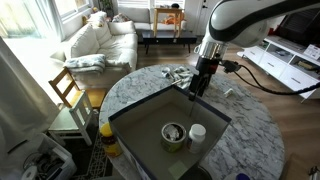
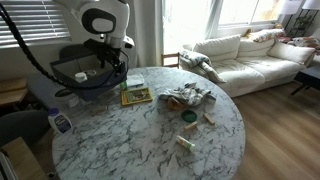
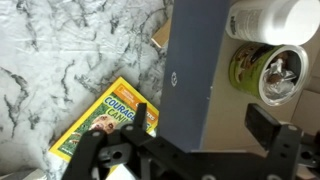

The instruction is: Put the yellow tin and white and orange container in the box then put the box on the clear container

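Observation:
The box point(image 1: 140, 120) is large, shallow and dark grey, and sits raised at the table's edge in both exterior views point(image 2: 88, 82). The yellow tin point(image 1: 173, 136) and the white tub point(image 1: 197, 131) stand side by side on its floor. In the wrist view the tin point(image 3: 262, 70) and tub point(image 3: 268, 18) lie just inside the box wall point(image 3: 190, 70). My gripper point(image 3: 205, 125) straddles that wall with its fingers spread apart, not touching it point(image 1: 198, 90). A pale clear container point(image 2: 62, 70) seems to show under the box, mostly hidden.
A yellow magazine point(image 3: 105, 122) lies on the marble table point(image 2: 150, 140) beside the box point(image 2: 135, 96). A heap of small items point(image 2: 188, 97) sits mid-table. A yellow-lidded jar point(image 1: 106, 130) stands on the table's edge, and a wooden chair point(image 1: 68, 90) beside the table.

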